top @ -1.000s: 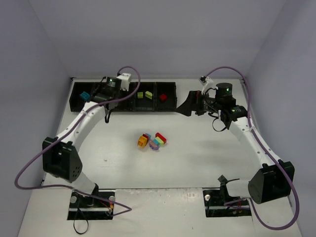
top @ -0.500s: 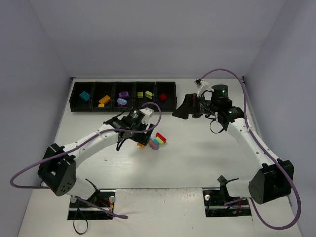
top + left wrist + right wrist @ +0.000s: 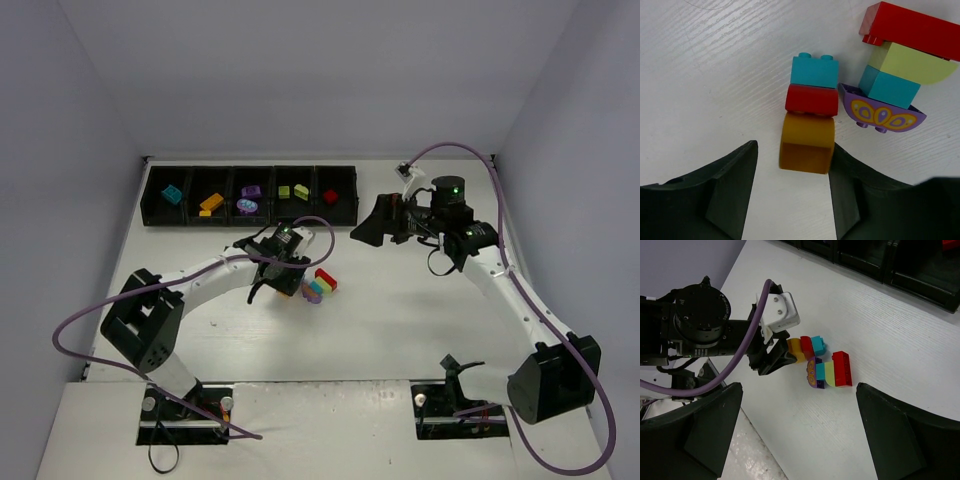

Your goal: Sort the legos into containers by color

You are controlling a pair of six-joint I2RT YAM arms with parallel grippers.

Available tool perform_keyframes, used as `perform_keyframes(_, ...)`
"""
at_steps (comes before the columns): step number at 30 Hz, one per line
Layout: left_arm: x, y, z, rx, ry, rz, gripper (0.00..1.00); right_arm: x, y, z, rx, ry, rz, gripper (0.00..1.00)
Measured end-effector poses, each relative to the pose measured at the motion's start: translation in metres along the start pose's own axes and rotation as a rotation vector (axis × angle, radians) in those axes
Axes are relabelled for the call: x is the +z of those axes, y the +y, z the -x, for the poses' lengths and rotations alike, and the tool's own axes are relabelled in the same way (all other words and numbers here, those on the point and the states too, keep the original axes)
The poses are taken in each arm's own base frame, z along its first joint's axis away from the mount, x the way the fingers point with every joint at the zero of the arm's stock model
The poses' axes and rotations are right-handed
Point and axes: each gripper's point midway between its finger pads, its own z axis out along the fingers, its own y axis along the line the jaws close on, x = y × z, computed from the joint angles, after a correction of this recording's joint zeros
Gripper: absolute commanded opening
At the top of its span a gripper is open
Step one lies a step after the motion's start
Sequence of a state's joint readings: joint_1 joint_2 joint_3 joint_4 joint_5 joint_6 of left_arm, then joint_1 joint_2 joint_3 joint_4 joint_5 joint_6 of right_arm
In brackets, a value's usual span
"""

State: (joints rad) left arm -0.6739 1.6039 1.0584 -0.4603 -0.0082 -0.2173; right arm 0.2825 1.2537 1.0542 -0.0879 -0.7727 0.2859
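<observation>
Two stacks of legos lie mid-table. One is an orange brick (image 3: 807,142), a red brick (image 3: 811,100) and a teal brick (image 3: 814,71) in a line. The other joins a red brick (image 3: 912,32), lime, teal and a purple piece (image 3: 882,112). My left gripper (image 3: 794,152) is open low over the table, with its jaws either side of the orange brick's near end. It also shows in the top view (image 3: 283,278). My right gripper (image 3: 362,228) is open and empty, hanging high over the table, to the right of and behind the stacks (image 3: 825,371). The containers (image 3: 150,215) stand at the back left.
The bins hold, left to right, a teal brick (image 3: 172,194), an orange one (image 3: 210,203), purple ones (image 3: 250,192), lime ones (image 3: 292,192) and a red one (image 3: 330,196). The left arm's purple cable (image 3: 747,330) loops over the table near the stacks.
My left arm has swung from the bins down to the stacks and now has its open jaws at the orange brick. My right gripper has shifted slightly toward the front.
</observation>
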Motion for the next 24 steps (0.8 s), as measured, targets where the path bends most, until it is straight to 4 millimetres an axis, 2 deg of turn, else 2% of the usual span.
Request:
perform_keyframes(1,0.001,0.0,0.0,0.001,-0.001,0.0,0.43,-0.001,0.001,0.001,-0.002,-0.002,0.001,0.93)
perform_keyframes(2,0.001,0.0,0.001,0.004,-0.003,0.0,0.27,-0.001,0.001,0.001,-0.003,-0.004,0.002,0.93)
perform_keyframes(5,0.001,0.0,0.004,0.014,-0.013,-0.002,0.0,-0.002,0.002,0.0,-0.004,-0.006,0.002,0.93)
perform_keyframes(10,0.0,-0.001,0.004,0.036,-0.014,-0.013,0.0,-0.002,0.002,-0.003,0.0,-0.001,0.002,0.92)
perform_keyframes(13,-0.012,-0.005,0.007,0.066,-0.033,-0.07,0.0,-0.002,0.004,-0.004,-0.002,0.004,0.014,0.95)
perform_keyframes(15,-0.031,-0.011,0.018,0.079,-0.083,-0.141,0.0,-0.001,0.008,-0.005,-0.008,0.01,0.027,1.0)
perform_keyframes(17,-0.057,-0.013,0.038,0.082,-0.166,-0.21,0.0,0.001,0.014,-0.006,-0.017,0.019,0.046,1.0)
perform_keyframes(21,-0.131,-0.015,0.097,0.093,-0.4,-0.369,0.0,0.005,0.033,-0.007,-0.07,0.033,0.099,1.0)
perform_keyframes(24,-0.181,-0.022,0.125,0.136,-0.529,-0.487,0.0,0.008,0.047,-0.004,-0.123,0.038,0.139,1.0)
